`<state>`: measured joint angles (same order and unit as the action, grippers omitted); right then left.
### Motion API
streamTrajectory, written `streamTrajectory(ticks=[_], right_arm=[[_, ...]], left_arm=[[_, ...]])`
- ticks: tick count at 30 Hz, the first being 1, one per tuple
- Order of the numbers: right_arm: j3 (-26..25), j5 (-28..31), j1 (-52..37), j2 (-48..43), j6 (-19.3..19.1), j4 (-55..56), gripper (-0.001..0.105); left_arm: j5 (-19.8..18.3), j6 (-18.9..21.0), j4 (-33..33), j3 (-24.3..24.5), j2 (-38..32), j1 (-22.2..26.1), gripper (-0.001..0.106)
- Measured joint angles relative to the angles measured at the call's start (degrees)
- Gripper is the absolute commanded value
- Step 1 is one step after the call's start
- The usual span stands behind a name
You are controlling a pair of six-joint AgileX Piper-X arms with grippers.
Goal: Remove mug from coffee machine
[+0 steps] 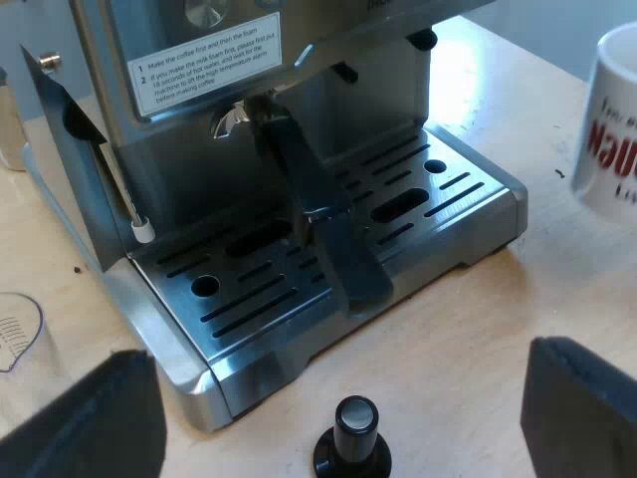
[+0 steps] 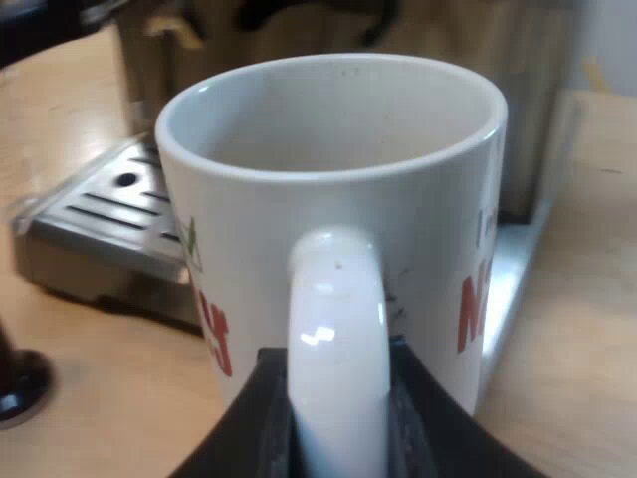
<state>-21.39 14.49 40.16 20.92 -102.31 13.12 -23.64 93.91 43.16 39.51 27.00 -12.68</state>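
Mug (image 2: 299, 204) upright, mouth up, long axis vertical. Its handle points away from the espresso machine (image 1: 368, 110), straight at the right wrist camera. Red lettering on the white side wall. Right gripper (image 2: 338, 408) has its jaws pinching the mug handle, one finger on each side of the loop, low down. Mug sits off the drip tray (image 1: 478, 224), just beside the tray's corner, over the bench (image 1: 478, 339). Can't tell if its base touches the bench or hangs above it.

Portafilter (image 1: 318, 199) is locked into the machine's front, dark handle sticking out over the tray grate, well apart from the mug. Steam wand (image 1: 124, 189) hangs at the tray's far side from the mug.

Black-knob tamper (image 1: 354, 438) stands on the bench just before the tray's front edge. Measuring glass (image 1: 15, 334) is on the bench near the machine's other side.

Left gripper (image 1: 336, 363) hovers over the bench facing the machine's front, jaws spread wide, nothing between them, tamper below.
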Motion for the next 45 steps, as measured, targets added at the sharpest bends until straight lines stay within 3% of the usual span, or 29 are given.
streamTrajectory(ticks=[4, 11, 21, 38, 45], right_arm=[[0.00, 8.12, 0.00, -2.69, 1.00, 3.64, 0.000], [0.12, 14.86, 0.00, -2.98, 1.21, 5.09, 0.000], [2.66, 17.04, 0.00, -0.06, 1.21, 3.76, 0.000], [5.87, 23.52, 0.00, 11.01, 1.21, -14.58, 0.000], [5.87, 24.38, 0.00, 15.90, 3.41, -15.93, 0.000]], left_arm=[[0.00, 0.00, 0.00, 0.00, 0.00, 0.00, 0.087], [0.00, 0.00, 0.00, 0.00, 0.00, 0.00, 0.087], [0.00, 0.00, 0.00, 0.00, 0.00, 0.00, 0.087], [0.00, 0.00, 0.00, 0.00, 0.00, 0.00, 0.087], [0.00, 0.00, 0.00, 0.00, 0.00, 0.00, 0.087]])
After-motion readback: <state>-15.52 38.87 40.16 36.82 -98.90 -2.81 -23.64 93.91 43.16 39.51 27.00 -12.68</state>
